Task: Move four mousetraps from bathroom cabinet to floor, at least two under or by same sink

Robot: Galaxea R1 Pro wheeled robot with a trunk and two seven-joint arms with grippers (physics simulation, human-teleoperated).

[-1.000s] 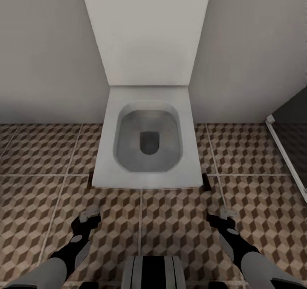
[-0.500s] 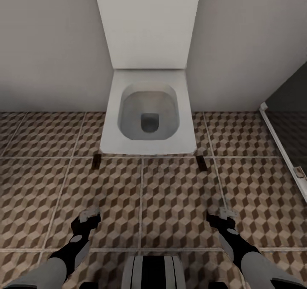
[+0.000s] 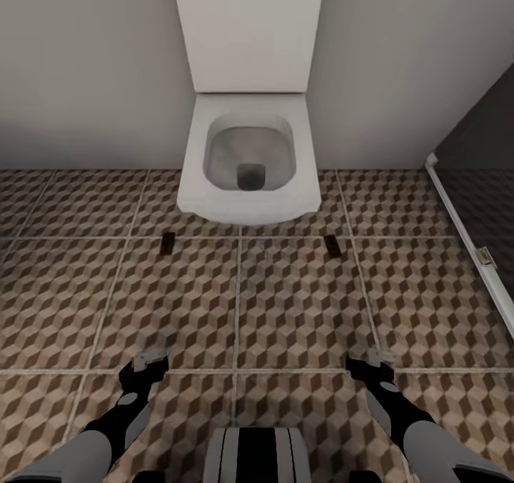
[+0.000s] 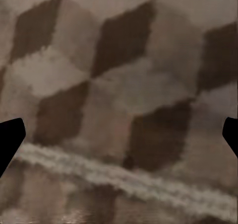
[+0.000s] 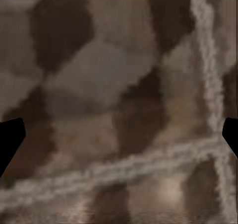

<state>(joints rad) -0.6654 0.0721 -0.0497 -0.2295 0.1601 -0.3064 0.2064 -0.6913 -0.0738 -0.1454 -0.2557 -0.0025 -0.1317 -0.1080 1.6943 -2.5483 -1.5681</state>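
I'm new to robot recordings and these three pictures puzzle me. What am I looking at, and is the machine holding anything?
This is a simulated two-armed robot in a bathroom. The big picture comes from its head camera, looking down: its left gripper and right gripper hang low over the patterned tiled floor. Ahead stands a white toilet against the wall. Two small dark mousetraps lie on the tiles near it, one to the left and one to the right. The two blurry pictures come from cameras on each wrist, looking at the floor close up. Both grippers are open and hold nothing.
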